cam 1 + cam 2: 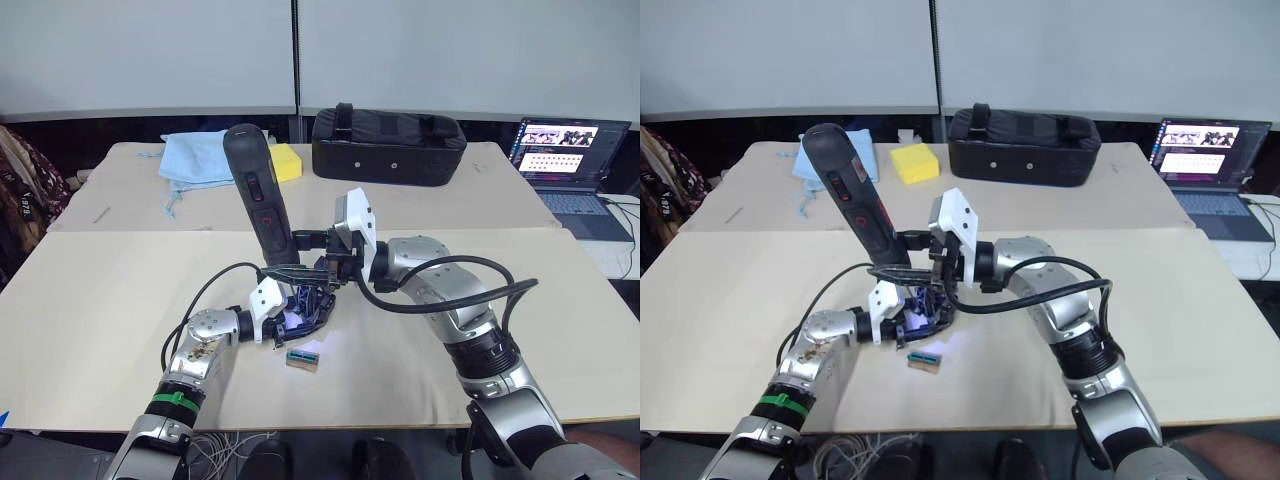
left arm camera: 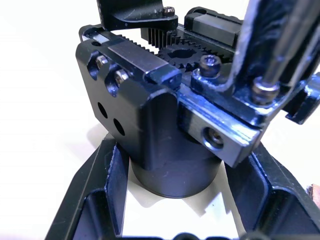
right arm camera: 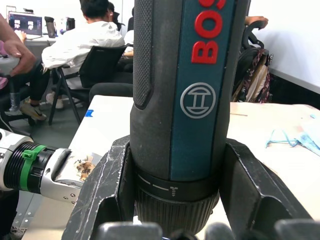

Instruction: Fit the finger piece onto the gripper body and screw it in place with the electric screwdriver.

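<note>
Beige table [image 1: 100, 300]: your left gripper [image 1: 290, 322] clamps gripper body [image 2: 165, 135] at round base, steadying it. Right gripper [image 1: 300, 255] pinches electric screwdriver [image 1: 258, 195] near-upright, bit down over body's top, likely for driving screw. Finger piece: can't tell.

Both claws [image 1: 300, 318] [image 1: 300, 250] clamped, arms converging mid-table.

A pale beige counter [image 1: 100, 330] carries everything. Near its front middle stands the gripper body [image 1: 305, 310] on its round base, with a small green-topped brown block [image 1: 303, 358] just beside it. Toward the far edge lie a light blue cloth [image 1: 196, 158], a yellow block [image 1: 914, 163], perhaps a sponge, and a long black case [image 1: 388, 146]. A laptop [image 1: 566, 165] sits at the far right, seemingly on an adjoining surface.
</note>
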Action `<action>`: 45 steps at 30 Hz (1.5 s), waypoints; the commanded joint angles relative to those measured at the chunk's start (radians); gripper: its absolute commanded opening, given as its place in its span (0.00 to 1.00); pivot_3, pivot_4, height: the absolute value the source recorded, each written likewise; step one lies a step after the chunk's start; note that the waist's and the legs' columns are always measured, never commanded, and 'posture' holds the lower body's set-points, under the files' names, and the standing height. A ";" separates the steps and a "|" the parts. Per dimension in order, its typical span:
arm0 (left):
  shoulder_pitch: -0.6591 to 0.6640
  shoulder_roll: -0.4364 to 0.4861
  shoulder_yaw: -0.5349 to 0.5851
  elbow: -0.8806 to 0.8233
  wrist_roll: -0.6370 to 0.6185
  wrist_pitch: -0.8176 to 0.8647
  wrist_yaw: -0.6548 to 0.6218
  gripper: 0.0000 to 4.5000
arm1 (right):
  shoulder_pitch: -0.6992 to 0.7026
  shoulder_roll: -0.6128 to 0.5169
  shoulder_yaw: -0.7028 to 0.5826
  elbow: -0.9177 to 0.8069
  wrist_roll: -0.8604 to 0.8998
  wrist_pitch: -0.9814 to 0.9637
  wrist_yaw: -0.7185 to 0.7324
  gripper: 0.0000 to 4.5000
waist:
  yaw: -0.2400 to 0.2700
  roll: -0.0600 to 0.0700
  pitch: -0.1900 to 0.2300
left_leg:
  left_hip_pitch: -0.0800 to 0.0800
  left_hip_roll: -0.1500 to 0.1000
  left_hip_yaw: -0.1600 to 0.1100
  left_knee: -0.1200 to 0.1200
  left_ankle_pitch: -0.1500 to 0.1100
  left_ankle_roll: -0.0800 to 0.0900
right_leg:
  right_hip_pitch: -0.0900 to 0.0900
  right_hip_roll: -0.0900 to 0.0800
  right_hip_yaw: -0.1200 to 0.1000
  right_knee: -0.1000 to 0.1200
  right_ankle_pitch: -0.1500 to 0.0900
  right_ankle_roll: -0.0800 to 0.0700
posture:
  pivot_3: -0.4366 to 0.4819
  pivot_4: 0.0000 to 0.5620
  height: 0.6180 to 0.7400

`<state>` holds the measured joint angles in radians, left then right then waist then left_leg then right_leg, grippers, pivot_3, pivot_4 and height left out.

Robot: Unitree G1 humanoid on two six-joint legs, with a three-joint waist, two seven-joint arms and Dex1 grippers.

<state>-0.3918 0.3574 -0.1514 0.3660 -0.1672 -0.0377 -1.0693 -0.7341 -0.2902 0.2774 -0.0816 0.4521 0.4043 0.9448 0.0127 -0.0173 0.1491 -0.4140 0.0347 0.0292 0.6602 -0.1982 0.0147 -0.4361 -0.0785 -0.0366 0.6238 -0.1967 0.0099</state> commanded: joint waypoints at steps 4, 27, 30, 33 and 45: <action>0.023 -0.002 -0.019 0.017 0.011 0.022 0.010 0.50 | 0.003 -0.023 -0.035 0.020 0.000 0.041 0.010 0.43 | 0.000 0.000 0.000 | -0.001 0.000 0.000 0.000 0.000 0.000 | -0.001 0.000 0.000 0.000 0.000 0.000 | 0.48 0.27 1.00; -0.010 -0.040 0.031 0.119 0.007 -0.034 0.136 0.50 | -0.070 -0.046 -0.292 -0.197 0.368 0.078 0.117 0.43 | 0.004 -0.001 0.004 | -0.005 0.001 -0.001 0.000 0.000 0.000 | -0.003 -0.001 -0.001 -0.001 0.001 0.001 | 0.48 0.27 1.00; -0.011 -0.035 0.035 0.128 -0.001 -0.039 0.135 0.61 | -0.058 -0.105 -0.316 -0.230 0.396 0.113 0.120 0.43 | 0.003 -0.001 0.004 | -0.005 0.001 -0.001 0.000 0.000 0.000 | -0.003 -0.001 -0.002 -0.001 0.001 0.001 | 0.48 0.27 1.00; -0.006 -0.032 0.040 0.129 -0.008 -0.038 0.133 0.91 | -0.036 -0.167 -0.349 -0.261 0.436 0.153 0.118 0.43 | 0.000 -0.001 0.004 | -0.005 0.001 -0.001 0.000 0.000 0.000 | -0.003 -0.001 -0.002 -0.001 0.001 0.001 | 0.48 0.27 1.00; 0.186 0.191 0.197 -0.102 -0.209 0.046 -0.060 0.97 | 0.073 -0.669 -0.586 -0.148 0.587 0.477 0.164 0.43 | -0.031 -0.001 0.011 | -0.003 0.009 0.001 -0.003 -0.004 -0.006 | -0.006 0.003 -0.001 -0.004 -0.002 -0.004 | 0.48 0.27 1.00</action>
<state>-0.2596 0.4940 -0.0154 0.3013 -0.3175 -0.0267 -1.0701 -0.6538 -0.8869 -0.2383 -0.2693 1.0020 0.8106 1.0886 -0.0184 -0.0179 0.1604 -0.4165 0.0442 0.0308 0.6553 -0.2020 0.0089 -0.4425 -0.0747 -0.0372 0.6197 -0.1988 0.0050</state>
